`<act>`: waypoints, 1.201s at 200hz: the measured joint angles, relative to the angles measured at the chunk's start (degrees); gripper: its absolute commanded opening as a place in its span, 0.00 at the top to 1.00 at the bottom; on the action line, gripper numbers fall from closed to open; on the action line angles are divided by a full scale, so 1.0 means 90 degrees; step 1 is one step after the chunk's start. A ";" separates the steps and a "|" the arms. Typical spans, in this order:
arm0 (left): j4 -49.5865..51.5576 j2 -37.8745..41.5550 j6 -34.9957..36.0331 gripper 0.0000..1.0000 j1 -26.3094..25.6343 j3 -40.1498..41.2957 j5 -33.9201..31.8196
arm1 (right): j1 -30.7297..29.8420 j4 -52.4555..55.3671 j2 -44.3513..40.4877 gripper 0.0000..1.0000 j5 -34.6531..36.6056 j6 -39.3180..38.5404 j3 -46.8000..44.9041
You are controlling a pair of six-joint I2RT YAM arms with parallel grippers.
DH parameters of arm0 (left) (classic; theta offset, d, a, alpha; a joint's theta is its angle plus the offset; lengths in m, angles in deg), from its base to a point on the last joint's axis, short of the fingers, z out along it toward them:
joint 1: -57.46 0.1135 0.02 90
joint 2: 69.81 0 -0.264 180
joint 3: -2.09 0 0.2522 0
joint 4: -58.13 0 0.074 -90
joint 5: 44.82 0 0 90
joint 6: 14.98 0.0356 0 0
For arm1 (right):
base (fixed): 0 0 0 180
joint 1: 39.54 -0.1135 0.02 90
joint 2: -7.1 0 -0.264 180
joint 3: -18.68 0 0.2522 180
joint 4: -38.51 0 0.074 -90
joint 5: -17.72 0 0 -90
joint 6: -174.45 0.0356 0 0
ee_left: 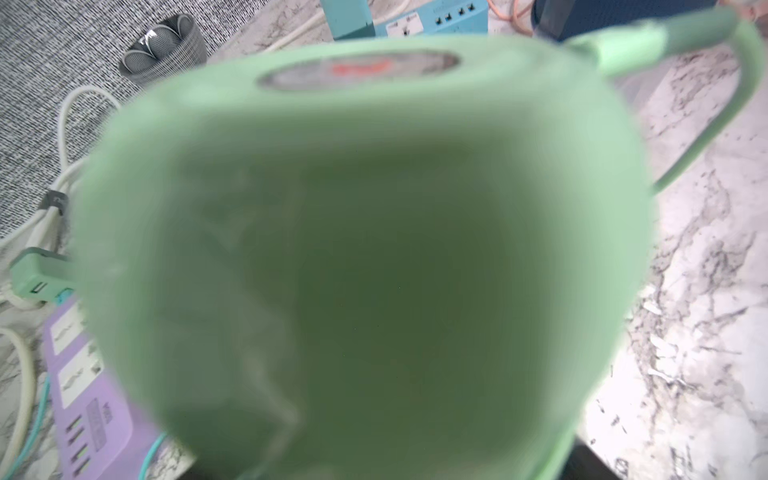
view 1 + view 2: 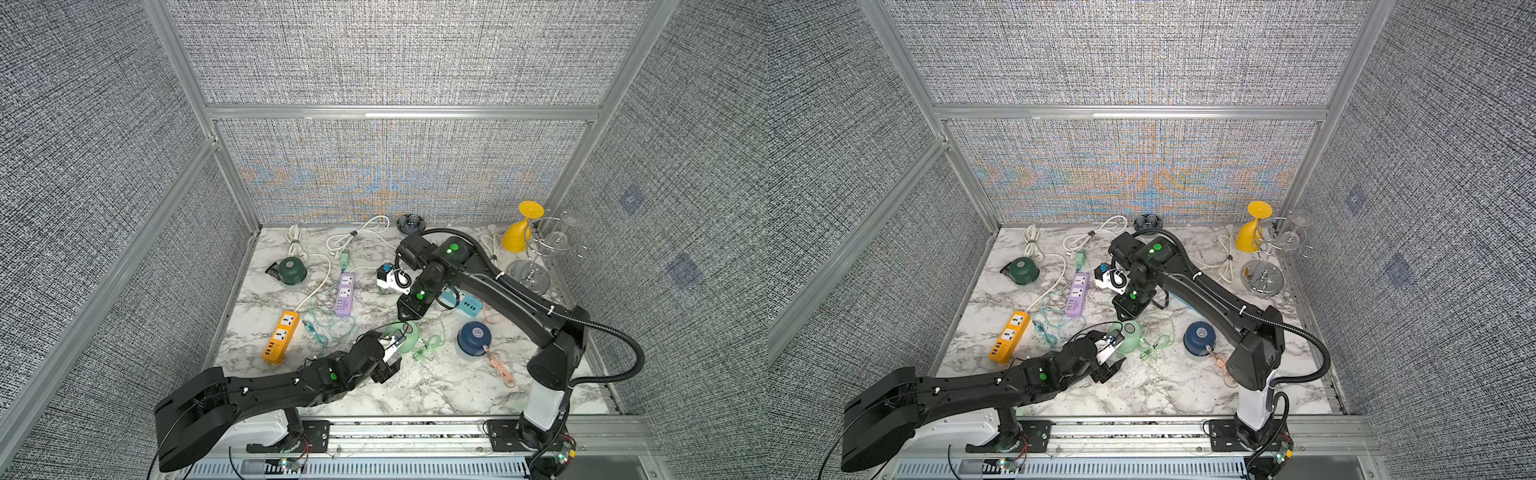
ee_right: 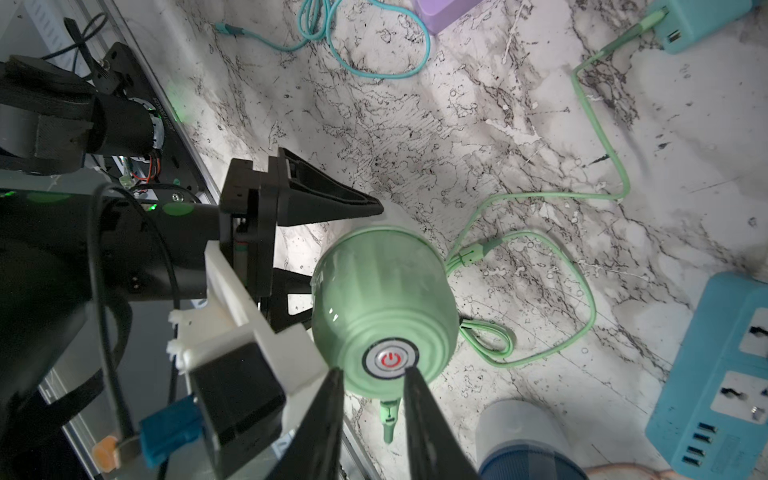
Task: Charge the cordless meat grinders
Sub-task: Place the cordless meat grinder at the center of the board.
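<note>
Mint-green dome-shaped meat grinder [image 3: 382, 291] with a round silver top button [image 3: 390, 359] stands near the front middle of the white marble surface [image 3: 457, 124], a little way from the navy blue grinder [image 2: 473, 336]. The button shows a red power symbol.

The left gripper [image 3: 345, 249] has its jaws spread wide on either side of the green body. The jaws are closed against it, so this looks like a grip, not just a brace.

The right gripper [image 3: 372, 374] hangs by the button, jaws parted around a small mint plug [image 3: 388, 419] without touching it. The plug appears seated in the grinder's side. Its mint cable [image 3: 582, 324] loops away to a light blue block [image 3: 706, 20].

The plugging looks done. The careful move now is to draw the right jaws straight back along the plug's line, clear of the cable loops, while the left jaws steady the dome.
</note>
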 measured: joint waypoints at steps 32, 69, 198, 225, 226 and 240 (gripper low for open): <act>-0.0520 -0.0653 -0.0245 0.49 0.0002 0.0170 -0.0085 | 0.0141 -0.0175 0.0000 0.51 0.0134 0.0175 -0.0102; -0.1931 -0.1576 -0.0641 0.49 0.0002 0.0372 -0.0294 | 0.0510 -0.0423 -0.0160 0.51 0.0308 0.0529 -0.0335; -0.1843 -0.0937 -0.1260 0.01 -0.0012 0.0561 -0.0882 | 0.1073 -0.0937 -0.0457 0.38 0.0355 0.1056 -0.0661; -0.1197 -0.0437 -0.1423 0.01 -0.0075 0.0464 -0.0804 | 0.1137 -0.1003 -0.0330 0.34 0.0347 0.1107 -0.0505; -0.1149 -0.0408 -0.1438 0.01 -0.0083 0.0457 -0.0804 | 0.1141 -0.1005 -0.0323 0.34 0.0345 0.1110 -0.0498; -0.0636 -0.0126 -0.1613 0.01 -0.0158 0.0364 -0.0780 | 0.1202 -0.1030 -0.0243 0.33 0.0350 0.1168 -0.0410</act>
